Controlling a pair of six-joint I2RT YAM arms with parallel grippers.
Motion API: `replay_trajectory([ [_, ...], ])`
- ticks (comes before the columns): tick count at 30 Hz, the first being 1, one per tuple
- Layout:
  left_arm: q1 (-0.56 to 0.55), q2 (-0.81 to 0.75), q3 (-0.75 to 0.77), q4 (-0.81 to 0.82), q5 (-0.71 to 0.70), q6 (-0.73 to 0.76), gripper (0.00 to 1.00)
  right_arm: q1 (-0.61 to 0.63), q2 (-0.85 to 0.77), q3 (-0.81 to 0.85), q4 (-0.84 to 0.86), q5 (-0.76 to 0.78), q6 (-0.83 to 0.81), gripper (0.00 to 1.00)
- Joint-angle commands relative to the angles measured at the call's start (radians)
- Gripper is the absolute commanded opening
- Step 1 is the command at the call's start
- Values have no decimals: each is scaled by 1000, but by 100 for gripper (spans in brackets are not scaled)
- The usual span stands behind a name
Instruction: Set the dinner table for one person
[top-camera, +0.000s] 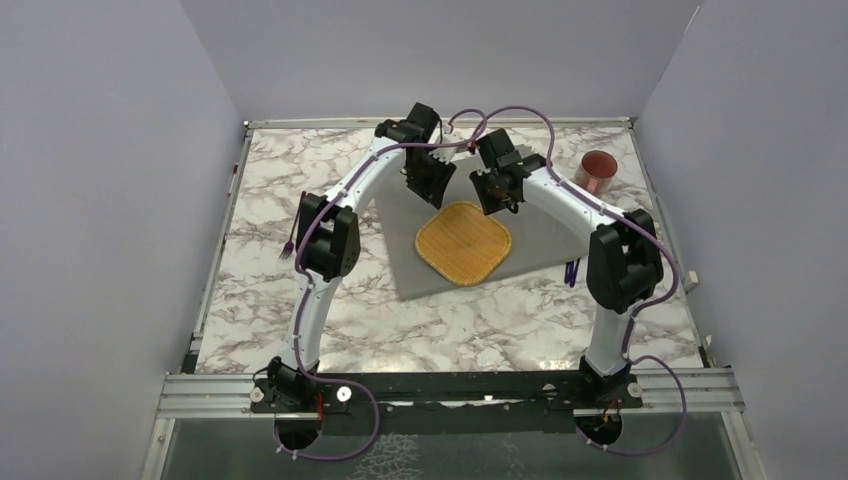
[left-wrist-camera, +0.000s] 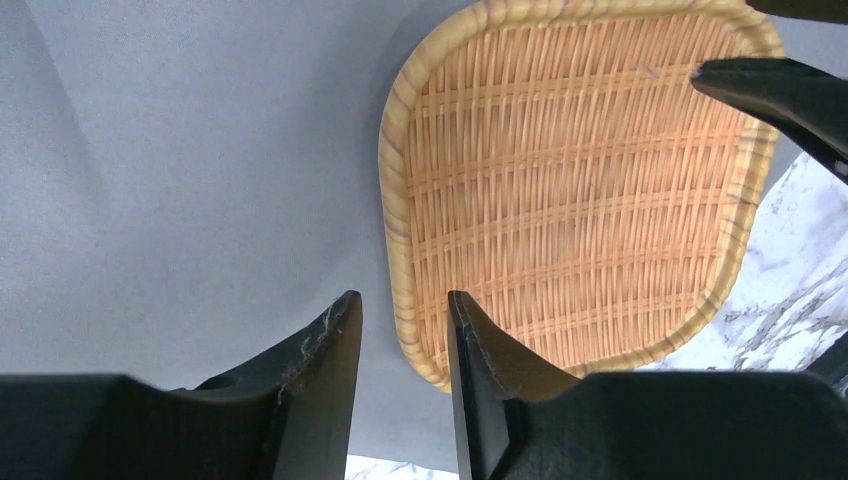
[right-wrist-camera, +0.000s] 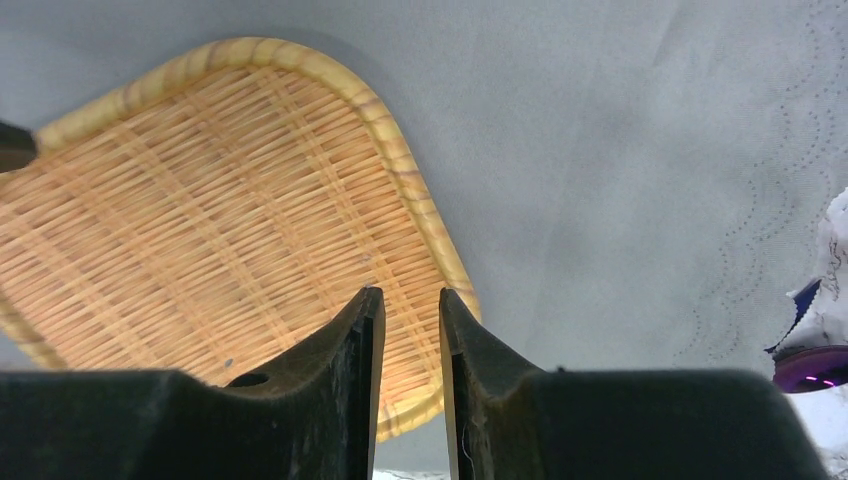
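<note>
Tray (top-camera: 463, 243) sits on grey mat (top-camera: 545, 235) on marble worktop (top-camera: 270, 200); left hand (left-wrist-camera: 405, 325) at its 11 o'clock, right hand (right-wrist-camera: 412, 310) at 1 o'clock (both slightly apart, gripping nothing).

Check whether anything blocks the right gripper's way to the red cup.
Nothing visible does. The right gripper hovers over the placemat by the wicker tray; the cup stands to its right on the bare table, with nothing lying between.
</note>
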Motion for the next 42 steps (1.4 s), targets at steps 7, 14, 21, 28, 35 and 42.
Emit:
replay_trajectory([
  [7, 17, 45, 61, 20, 42, -43, 40, 6, -106, -65, 18, -188, -59, 32],
  [14, 113, 4, -25, 40, 126, -88, 41, -1, -204, -158, 94, -27, -6, 31],
  [21, 212, -78, -161, 114, 57, -119, 41, -16, -238, -177, 124, -13, 17, 31],
  [28, 212, -69, -203, 156, 56, -124, 40, -76, -206, -174, 129, -43, 17, 33],
  [35, 210, -38, -220, 178, 5, -144, 38, -136, -156, -152, 118, -126, 0, 33],
  [42, 209, -28, -299, 176, -150, -125, 36, -155, -75, -119, 134, -154, -17, 33],
])
